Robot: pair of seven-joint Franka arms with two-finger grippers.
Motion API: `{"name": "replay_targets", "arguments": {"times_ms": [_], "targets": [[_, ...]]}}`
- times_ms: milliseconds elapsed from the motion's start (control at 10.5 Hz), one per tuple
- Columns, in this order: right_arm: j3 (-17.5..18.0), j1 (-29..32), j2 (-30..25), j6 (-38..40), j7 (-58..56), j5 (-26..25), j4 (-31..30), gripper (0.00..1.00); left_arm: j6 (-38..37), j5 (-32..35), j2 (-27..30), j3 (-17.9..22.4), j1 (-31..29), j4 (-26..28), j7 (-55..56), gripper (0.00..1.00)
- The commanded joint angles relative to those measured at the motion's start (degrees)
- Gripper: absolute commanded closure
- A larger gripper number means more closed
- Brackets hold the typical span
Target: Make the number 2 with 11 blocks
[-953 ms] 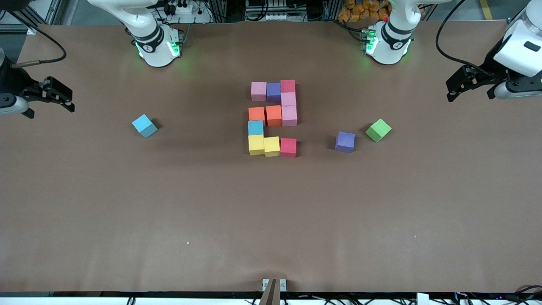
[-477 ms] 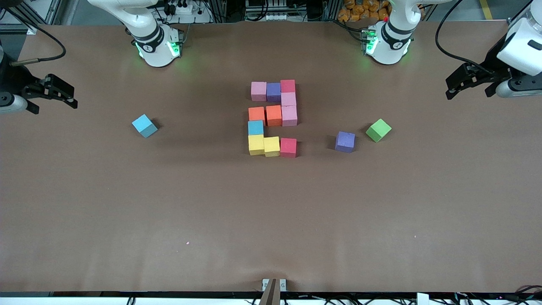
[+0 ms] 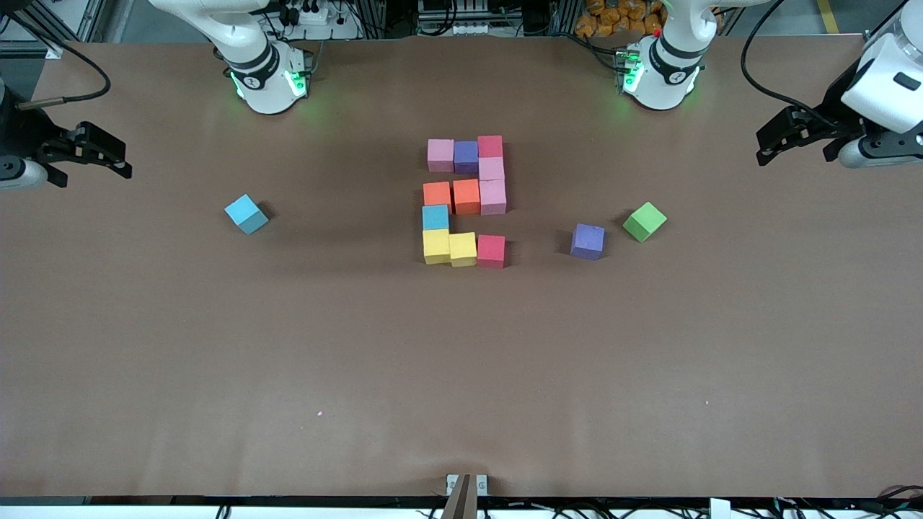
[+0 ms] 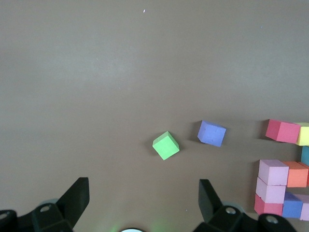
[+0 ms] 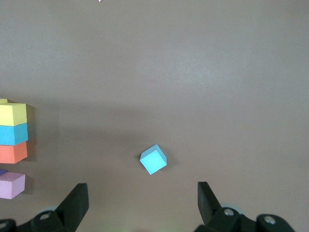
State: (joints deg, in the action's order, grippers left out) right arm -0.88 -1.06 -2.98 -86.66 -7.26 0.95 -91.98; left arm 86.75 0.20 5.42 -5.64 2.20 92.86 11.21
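We see the number 2 [image 3: 465,202] complete, all eleven blocks [image 3: 466,196] touching. Both arms wait at the table's ends, left gripper [image 4: 140,200] and right gripper [image 5: 141,203] spread, empty.

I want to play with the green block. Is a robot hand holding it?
No, the green block sits alone on the table, and both the left gripper and right gripper hang open and empty.

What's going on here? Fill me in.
Nothing is being handled. The number 2 stands complete in eleven blocks at mid-table. The left gripper and right gripper hang open and empty at the table's ends. Three spare cubes sit loose: a light blue cube, a purple cube and a green cube.
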Motion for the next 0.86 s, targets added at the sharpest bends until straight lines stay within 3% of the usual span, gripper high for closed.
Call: {"name": "replay_targets", "arguments": {"times_ms": [0,762], "targets": [[0.2,0.4,-0.5,0.5,0.8,0.8,0.5,0.0,-1.8,-0.5,-0.8,-0.1,0.1,-2.2,-0.3,0.0],[0.1,0.6,-0.4,0.5,0.7,0.7,0.3,0.0,-1.8,-0.4,-2.6,-0.1,-0.5,-4.1,-0.2,0.0]]}}
